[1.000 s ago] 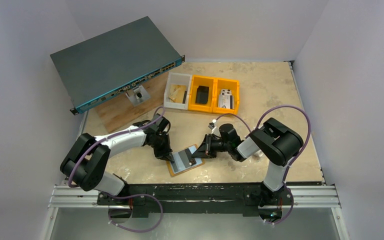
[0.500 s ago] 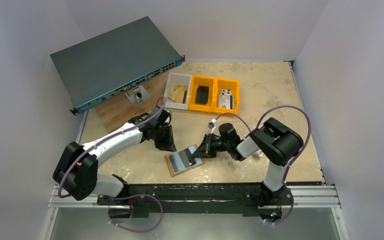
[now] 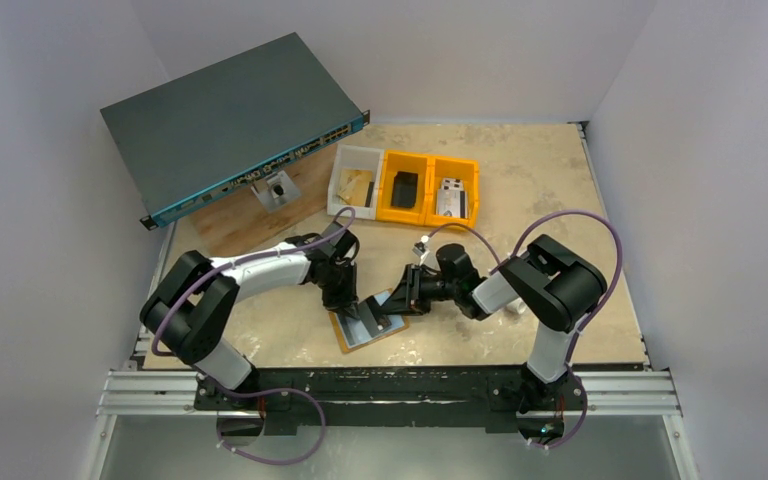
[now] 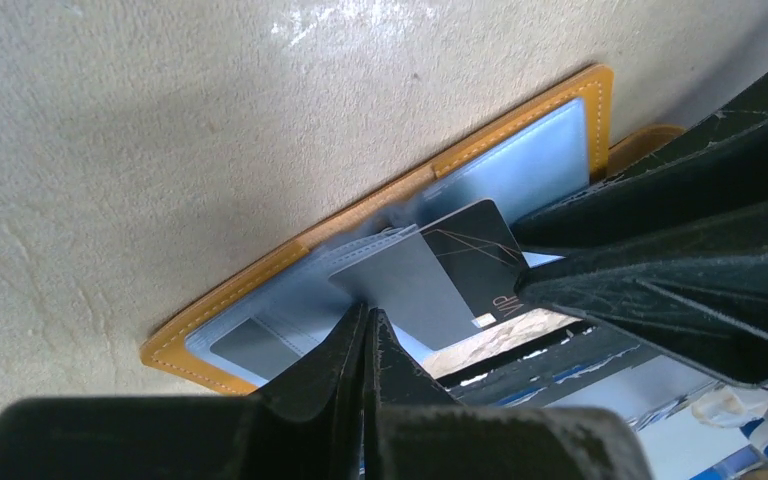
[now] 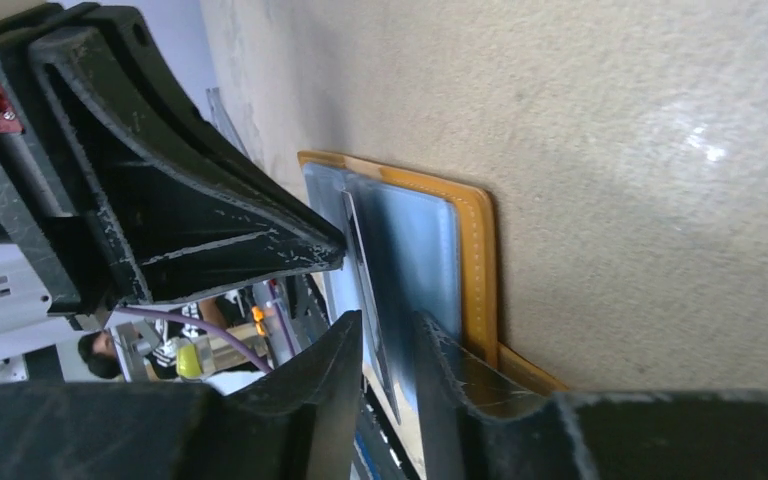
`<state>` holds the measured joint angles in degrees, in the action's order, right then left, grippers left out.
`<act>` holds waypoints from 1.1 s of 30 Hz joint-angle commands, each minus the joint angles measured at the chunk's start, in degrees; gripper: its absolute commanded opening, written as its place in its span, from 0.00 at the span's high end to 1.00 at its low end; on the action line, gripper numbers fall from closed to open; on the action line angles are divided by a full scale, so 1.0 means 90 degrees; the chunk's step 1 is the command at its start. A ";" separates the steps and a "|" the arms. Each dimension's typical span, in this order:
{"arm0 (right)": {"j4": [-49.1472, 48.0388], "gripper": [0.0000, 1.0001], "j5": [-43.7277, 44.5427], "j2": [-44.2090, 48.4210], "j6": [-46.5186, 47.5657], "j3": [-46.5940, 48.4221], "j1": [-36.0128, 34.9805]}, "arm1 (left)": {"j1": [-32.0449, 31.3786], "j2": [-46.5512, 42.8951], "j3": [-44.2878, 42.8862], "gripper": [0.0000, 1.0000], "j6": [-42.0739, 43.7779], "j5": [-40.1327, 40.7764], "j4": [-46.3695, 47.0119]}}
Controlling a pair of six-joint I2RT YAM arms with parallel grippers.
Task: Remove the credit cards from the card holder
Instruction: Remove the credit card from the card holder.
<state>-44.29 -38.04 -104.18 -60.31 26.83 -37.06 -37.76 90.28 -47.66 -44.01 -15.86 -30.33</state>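
The card holder [image 3: 370,331] lies opened flat on the worktop [image 3: 545,185], low in the middle of the top view, orange edge outward and pale blue-grey lining up. Both arms reach in over it from either side, their tips meeting above its centre.

The left end effector [image 3: 352,302] comes in from the left of the frame and is clenched. In the left wrist view its fingertips [image 4: 365,320] press together right at the left edge of a card's grey end [image 4: 400,280]. That card sticks partly out of a pocket in the card holder [image 4: 530,165]. Whether the card itself is pinched between the tips, I cannot tell. The dark part [image 4: 465,250] marked VIP is the other end of the same card. The right end effector [image 4: 525,278] meets the dark end's right edge.

The right end effector [image 3: 393,302] enters from the right of the top view. In the right wrist view its fingers [image 5: 345,350] stand narrowly apart, released, and a thin card edge runs up the frame from the gap between them. The left end effector [image 5: 325,245] fills the upper left there, its tip touching the lining of the card holder [image 5: 430,235].

Near the top of the top view sit a white bin [image 3: 357,180] and two orange bins [image 3: 430,190]. A dark network switch [image 3: 225,120] lies in the upper left.
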 commanded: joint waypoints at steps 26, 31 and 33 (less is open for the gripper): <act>0.0916 0.97 0.0058 -0.0269 0.0679 0.0500 -0.0239 | -0.0032 0.0355 0.0378 1.00 -0.0169 0.0232 0.0208; 0.1458 1.00 0.0395 0.0184 0.0868 0.0488 -0.0137 | -0.0023 0.0268 0.0443 1.00 -0.0175 0.0371 0.0109; 0.1573 1.00 0.0516 0.0379 0.0897 0.0434 -0.0049 | -0.0023 0.0249 0.0501 1.00 -0.0178 0.0398 0.0102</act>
<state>-37.28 -38.52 -104.31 -55.77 30.98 -38.65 -37.65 91.20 -46.52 -46.00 -17.72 -27.46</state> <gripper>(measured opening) 0.008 0.003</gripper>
